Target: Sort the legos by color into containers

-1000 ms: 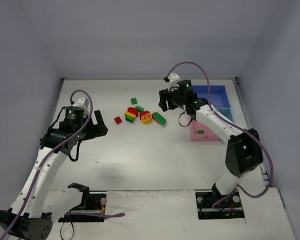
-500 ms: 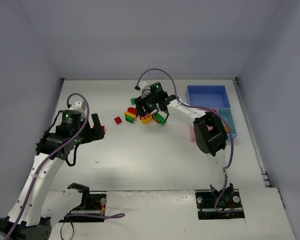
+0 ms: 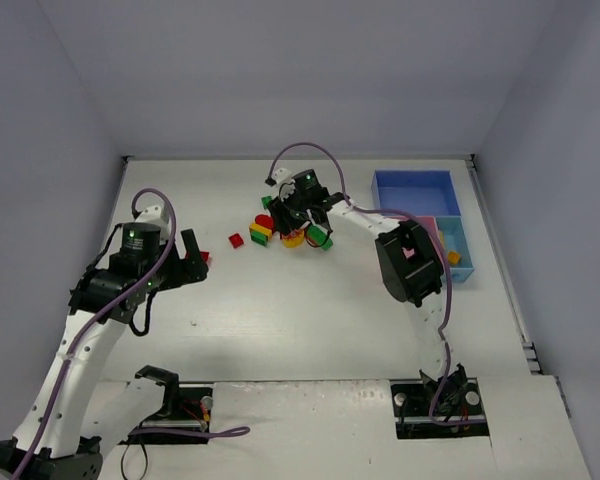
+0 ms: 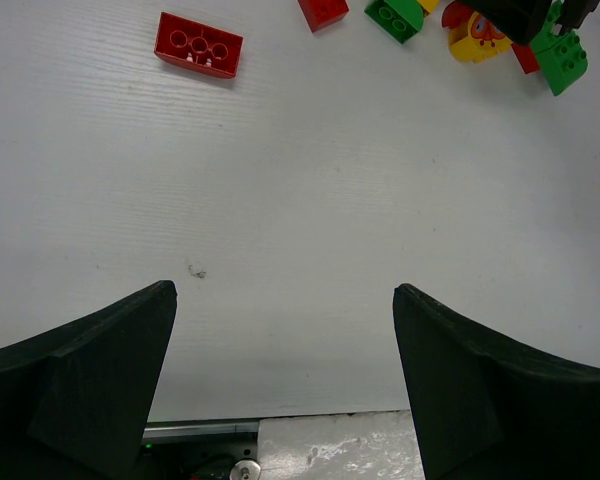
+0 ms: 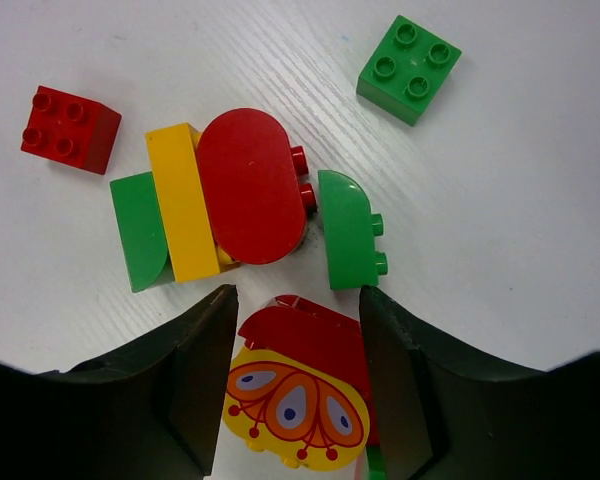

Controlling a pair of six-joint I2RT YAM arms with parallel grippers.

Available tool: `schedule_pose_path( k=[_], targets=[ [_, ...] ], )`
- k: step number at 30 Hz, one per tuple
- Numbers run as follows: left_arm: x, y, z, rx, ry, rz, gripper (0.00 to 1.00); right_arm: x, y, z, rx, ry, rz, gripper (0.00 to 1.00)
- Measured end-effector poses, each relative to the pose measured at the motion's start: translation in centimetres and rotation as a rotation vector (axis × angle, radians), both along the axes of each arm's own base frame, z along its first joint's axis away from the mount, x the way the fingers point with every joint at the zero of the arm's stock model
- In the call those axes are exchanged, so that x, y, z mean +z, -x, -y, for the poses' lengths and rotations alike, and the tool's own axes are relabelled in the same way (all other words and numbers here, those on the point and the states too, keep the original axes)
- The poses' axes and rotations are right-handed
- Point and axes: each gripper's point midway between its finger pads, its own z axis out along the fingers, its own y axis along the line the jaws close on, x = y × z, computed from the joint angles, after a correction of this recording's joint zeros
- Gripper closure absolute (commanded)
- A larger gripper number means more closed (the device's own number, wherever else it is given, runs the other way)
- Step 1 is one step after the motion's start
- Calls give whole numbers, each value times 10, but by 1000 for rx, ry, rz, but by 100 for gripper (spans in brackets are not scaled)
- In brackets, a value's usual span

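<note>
White table (image 3: 310, 320) under two arms. Far right, joined containers: large blue (image 3: 413, 180) farthest, pink (image 3: 427, 227) and small light-blue (image 3: 460, 240) nearer, with an orange brick (image 3: 453, 258) in the light-blue. Left gripper (image 4: 285, 300) at the left, jaws spread wide, holding nothing, above bare table, well short of a lone red brick (image 4: 199, 45). Right gripper (image 5: 297, 296) stretched to the far middle, low over the legos (image 3: 280, 228), jaws close either side of a red piece (image 5: 305, 335) joined to a yellow printed piece (image 5: 295, 420); cannot tell whether clamped. Just beyond, red oval (image 5: 252, 185) touching yellow bar (image 5: 183, 200). Green square (image 5: 408, 68) and red square (image 5: 68, 128) apart.
</note>
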Motion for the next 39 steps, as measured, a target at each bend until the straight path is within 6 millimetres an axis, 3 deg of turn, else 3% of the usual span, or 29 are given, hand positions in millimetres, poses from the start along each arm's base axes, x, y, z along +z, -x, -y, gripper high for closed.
schedule_pose_path(
  k=[12, 19, 24, 34, 39],
  targets=[
    [-6, -2, 0, -2, -9, -23, 17, 13, -18, -2, 4, 19, 78, 55],
    [-7, -3, -1, 0, -20, -28, 17, -2, -26, -7, 12, 26, 83, 59],
    [-7, -4, -4, 11, -31, -23, 17, -2, -29, -9, 18, 27, 94, 72],
    [-6, -3, -4, 12, -30, -18, 17, -10, -31, -1, -10, 61, 86, 66],
    [-6, -3, -4, 12, -30, -17, 17, -16, -32, 6, -26, 77, 78, 71]
  ],
)
